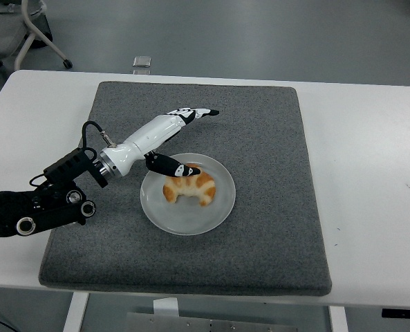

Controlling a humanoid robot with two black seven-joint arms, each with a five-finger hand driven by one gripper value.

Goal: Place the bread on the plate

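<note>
The bread (189, 189) lies on the plate (184, 221). The left hand (180, 138) is released, fingers straight, thumb touching the crust. Lift it straight up so the bread isn't dragged.

The bread (189, 189) is a golden-brown croissant, curved like a crescent with both tips pointing toward the near edge, lying flat. It rests on the plate (191, 220), a round, pale, translucent dish, in its upper middle part. The plate sits on a grey mat (274, 173), near the mat's centre.
</note>
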